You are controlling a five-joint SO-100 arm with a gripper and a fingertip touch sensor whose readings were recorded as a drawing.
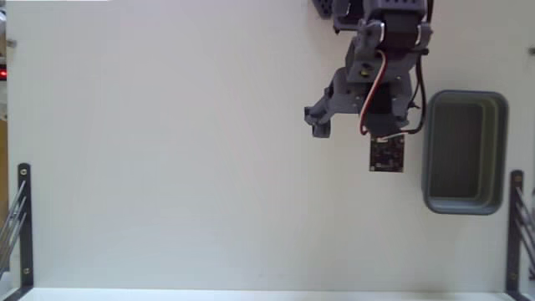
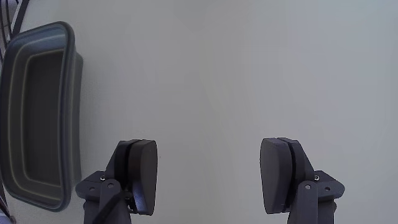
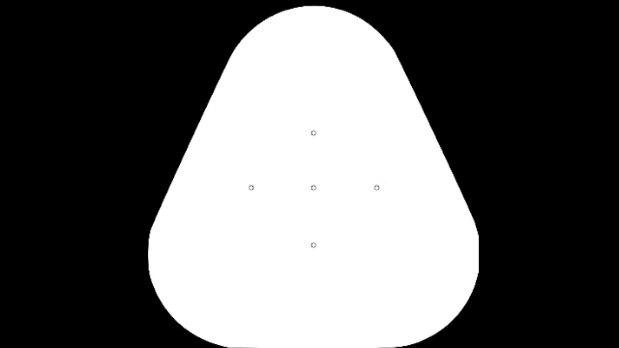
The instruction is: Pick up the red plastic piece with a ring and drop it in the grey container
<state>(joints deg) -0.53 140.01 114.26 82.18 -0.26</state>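
The red plastic piece with a ring shows in neither view. The grey container sits at the right of the white table in the fixed view, and nothing shows inside it. In the wrist view the container lies at the left edge. My gripper hangs just left of the container in the fixed view. In the wrist view the gripper is wide open, with only bare table between its two dark fingers.
A small dark circuit board hangs by the gripper, with red and white wires running up to the arm. Black metal brackets stand at the table's left edge and right edge. The white table stretches left of the arm.
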